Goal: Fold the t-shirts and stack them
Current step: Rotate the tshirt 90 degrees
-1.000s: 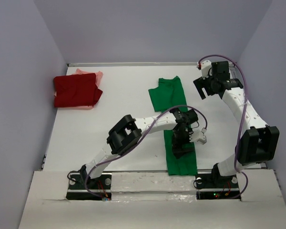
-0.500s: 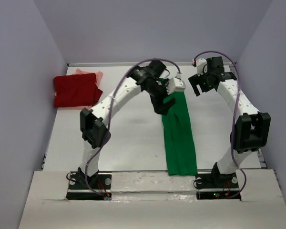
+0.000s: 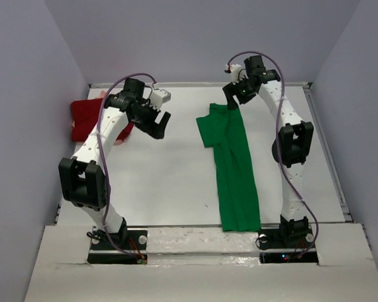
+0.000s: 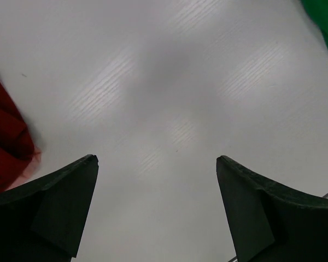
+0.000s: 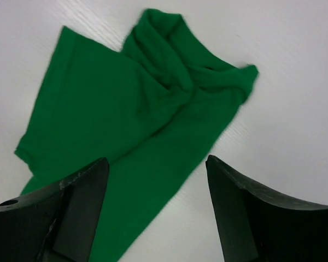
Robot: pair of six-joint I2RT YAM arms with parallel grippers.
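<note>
In the top view the left pincer (image 3: 159, 126) hangs above the white tabletop (image 3: 170, 182), fingers spread wide and holding nothing. To its left lies the folded dark red cloth t-shirt (image 3: 82, 121), partly hidden by the arm. A sliver of the pale salmon-pink cloth t-shirt (image 3: 104, 94) shows at the red one's far edge. The right pincer (image 3: 234, 99) stands over the far end of the bright green cloth t-shirt (image 3: 237, 182). From beneath that pincer the shirt runs toward the arm bases as a long narrow strip, with one sleeve poking out toward the left arm's side.

In the left wrist view the left pincer (image 4: 157, 164) is wide open over bare tabletop (image 4: 169, 98). The dark red t-shirt (image 4: 5, 136) lies off to its left (only a corner shows), and a scrap of the green t-shirt (image 4: 327, 22) sits at the far right.

In the right wrist view the right pincer (image 5: 156, 164) is also spread wide and grips nothing. The green t-shirt (image 5: 115, 109) lies below and ahead of it, its rumpled collar end farthest from the fingers, with white tabletop (image 5: 295, 82) to the right.
</note>
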